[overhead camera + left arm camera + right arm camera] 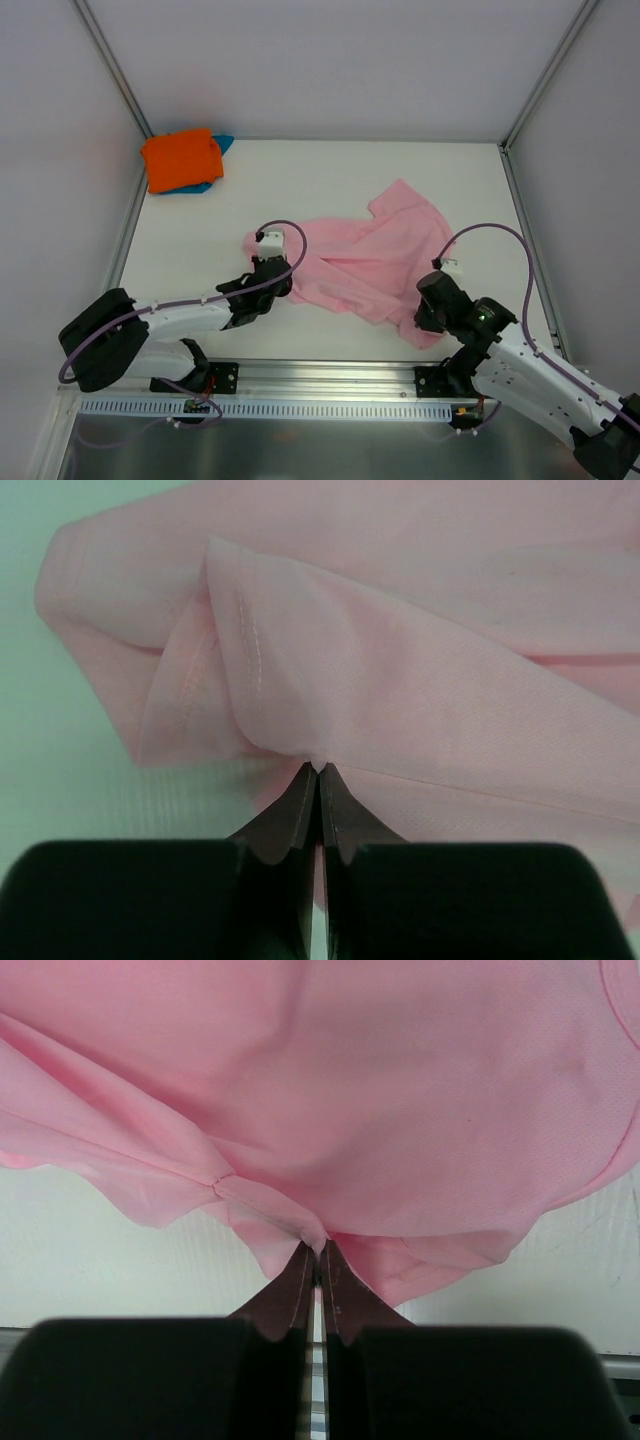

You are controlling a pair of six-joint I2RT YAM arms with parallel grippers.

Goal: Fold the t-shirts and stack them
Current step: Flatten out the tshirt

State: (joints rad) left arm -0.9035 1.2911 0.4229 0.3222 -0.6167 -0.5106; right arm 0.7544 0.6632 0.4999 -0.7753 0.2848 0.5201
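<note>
A light pink t-shirt (370,255) lies crumpled across the middle of the white table. My left gripper (285,285) is shut on its left edge; in the left wrist view the cloth (400,680) bunches into a fold right at the pinched fingertips (300,800). My right gripper (428,322) is shut on the shirt's near right edge, where a seamed hem (270,1210) runs into the closed tips in the right wrist view. At the far left corner an orange t-shirt (180,158) lies folded on top of a teal-blue t-shirt (222,146).
Metal frame posts (118,90) and white walls close in the table on the left, right and back. A slotted aluminium rail (300,405) runs along the near edge between the two arm bases.
</note>
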